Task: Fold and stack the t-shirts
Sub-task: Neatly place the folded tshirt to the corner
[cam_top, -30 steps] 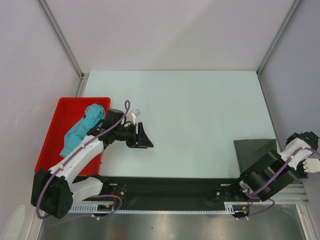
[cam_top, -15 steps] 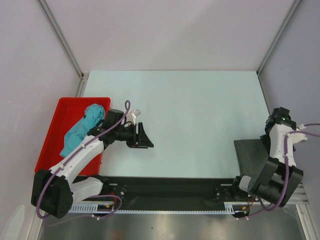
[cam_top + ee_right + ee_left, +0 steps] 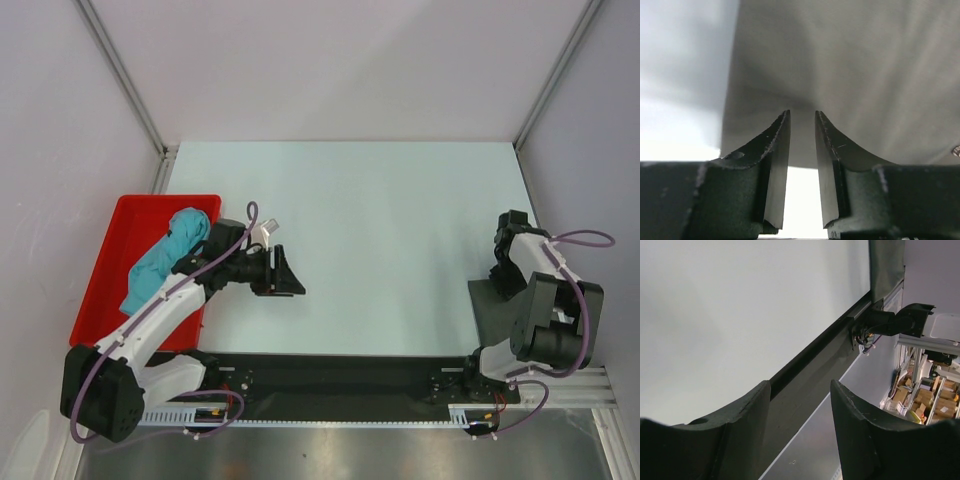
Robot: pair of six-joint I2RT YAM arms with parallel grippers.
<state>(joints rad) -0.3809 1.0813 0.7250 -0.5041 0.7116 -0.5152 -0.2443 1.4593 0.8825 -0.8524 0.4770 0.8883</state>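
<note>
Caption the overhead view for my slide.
Mid-task: teal cloth t-shirt lies in red plastic tray; right pincer at dark grey cloth t-shirt.

Grey t-shirt [image 3: 490,310] largely hidden under right arm [image 3: 548,290], teal t-shirt [image 3: 160,258] partly behind left arm [image 3: 165,305]

No lettering, label, brand mark, number or sign is legible on the dark grey t-shirt [image 3: 488,315], the teal t-shirt [image 3: 155,265], the red tray [image 3: 120,225] or the bench [image 3: 400,220].
</note>
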